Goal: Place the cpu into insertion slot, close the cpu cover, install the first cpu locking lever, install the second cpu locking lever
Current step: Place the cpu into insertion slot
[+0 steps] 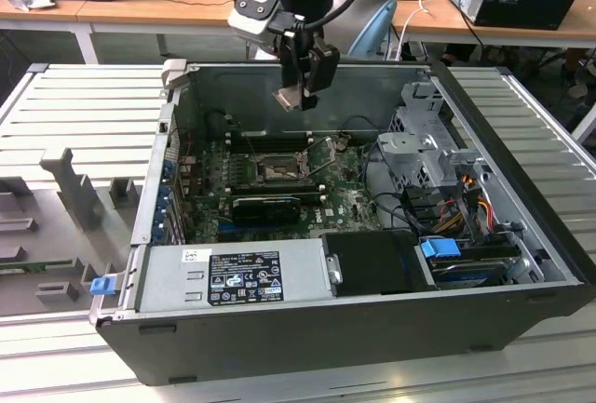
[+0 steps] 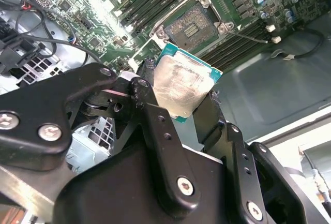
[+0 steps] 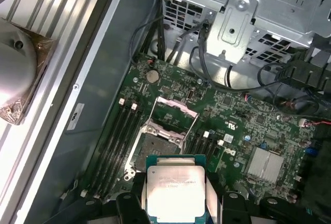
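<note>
My gripper (image 1: 303,94) hangs above the open computer case, shut on the cpu (image 1: 289,99), a flat square chip with a pale metal top. In both wrist views the cpu (image 2: 183,87) (image 3: 176,188) sits edge-clamped between the two black fingers (image 2: 150,105), tilted and well clear of the board. The insertion slot (image 3: 155,149) (image 2: 194,25) (image 1: 277,172) lies bare on the green board, its dark pin field showing. The cpu cover (image 3: 175,113) stands lifted at the slot's right side. Thin wire levers (image 3: 195,123) stand raised beside it.
Long black memory slots (image 3: 116,141) flank the socket. A black graphics card (image 1: 265,208) lies in front of it in the exterior view. A metal drive cage (image 1: 424,147) with cables fills the case's right, and the power supply (image 1: 237,277) sits at the front. Case walls (image 1: 372,87) surround everything.
</note>
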Robot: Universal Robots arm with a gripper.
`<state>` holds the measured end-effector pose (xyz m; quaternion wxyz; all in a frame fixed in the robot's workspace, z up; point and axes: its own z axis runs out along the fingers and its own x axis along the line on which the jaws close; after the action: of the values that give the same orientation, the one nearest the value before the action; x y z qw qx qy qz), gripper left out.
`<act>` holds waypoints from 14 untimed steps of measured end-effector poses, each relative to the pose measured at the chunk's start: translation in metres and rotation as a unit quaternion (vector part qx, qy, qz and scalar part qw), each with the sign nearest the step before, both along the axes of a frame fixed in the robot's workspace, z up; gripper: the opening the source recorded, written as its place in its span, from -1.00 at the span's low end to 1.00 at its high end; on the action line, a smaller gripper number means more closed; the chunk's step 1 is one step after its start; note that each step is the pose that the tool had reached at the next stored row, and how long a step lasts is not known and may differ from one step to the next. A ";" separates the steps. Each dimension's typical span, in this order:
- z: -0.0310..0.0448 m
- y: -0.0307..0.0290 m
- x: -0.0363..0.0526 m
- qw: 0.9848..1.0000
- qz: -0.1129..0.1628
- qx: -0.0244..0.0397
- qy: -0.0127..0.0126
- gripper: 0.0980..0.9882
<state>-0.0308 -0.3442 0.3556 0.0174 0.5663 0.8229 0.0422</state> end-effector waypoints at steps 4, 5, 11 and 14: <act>-0.0008 0.0000 -0.0001 1.000 -0.017 0.000 0.000 0.00; -0.0011 0.0000 -0.0002 1.000 -0.025 0.000 0.000 0.00; -0.0022 0.0000 -0.0002 0.998 -0.057 0.000 0.000 0.00; -0.0028 0.0000 -0.0002 0.997 -0.076 0.000 0.000 0.00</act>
<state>-0.0310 -0.3442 0.3528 0.0205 0.6276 0.7772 0.0408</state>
